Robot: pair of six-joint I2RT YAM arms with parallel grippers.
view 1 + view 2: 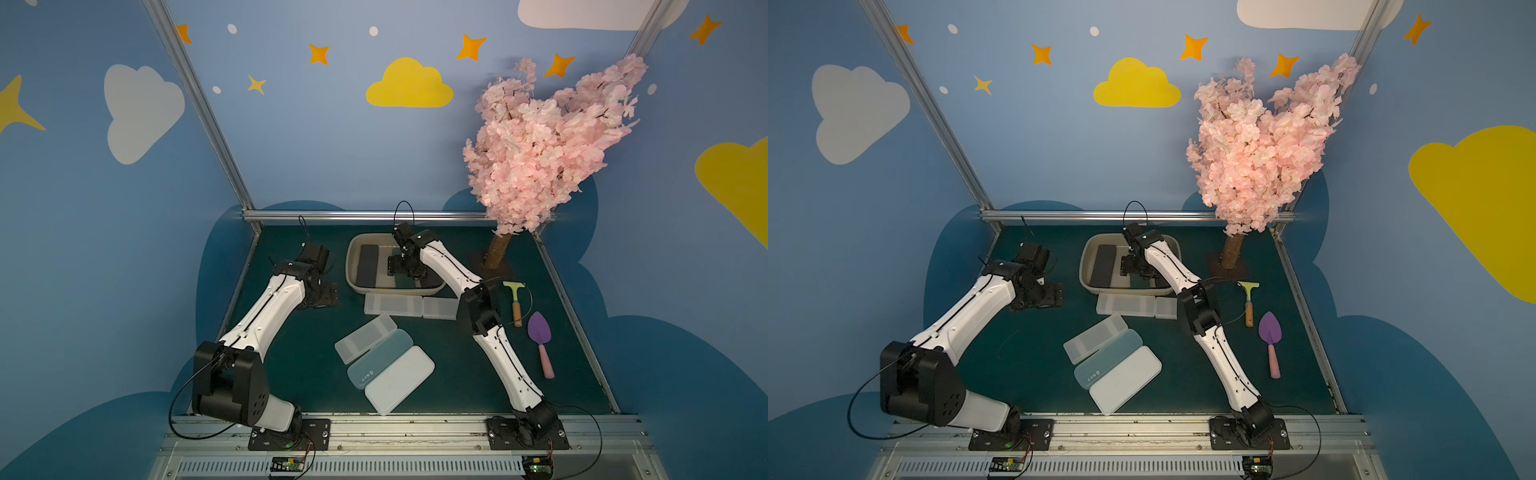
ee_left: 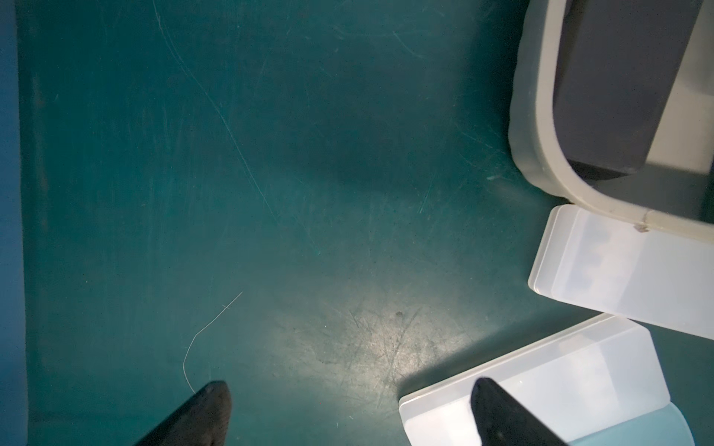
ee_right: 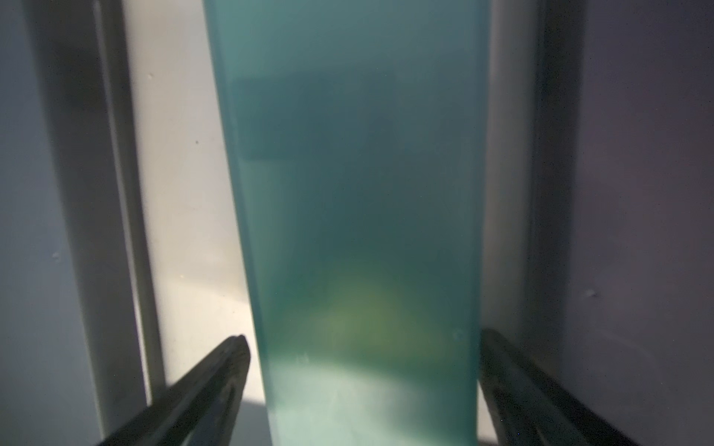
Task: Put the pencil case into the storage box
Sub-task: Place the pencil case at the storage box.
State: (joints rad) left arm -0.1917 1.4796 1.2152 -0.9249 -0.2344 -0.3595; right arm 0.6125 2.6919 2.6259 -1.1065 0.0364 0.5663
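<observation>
White right arm (image 1: 440, 257) stretched over storage box (image 1: 352, 266), end effector (image 3: 363, 340) straddling pencil case (image 3: 355, 193)

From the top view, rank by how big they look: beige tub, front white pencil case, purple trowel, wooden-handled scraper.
Beige plastic storage box
White rectangular pencil case
Purple trowel, pink handle
Green scraper, wooden handle
Last two close; the trowel sits nearer.

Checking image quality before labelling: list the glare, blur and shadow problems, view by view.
Right wrist: teal pencil case blurred, bright patch on it; left wrist: sharp, glare spot on the green table; both top views: sharp, table dim.
</observation>
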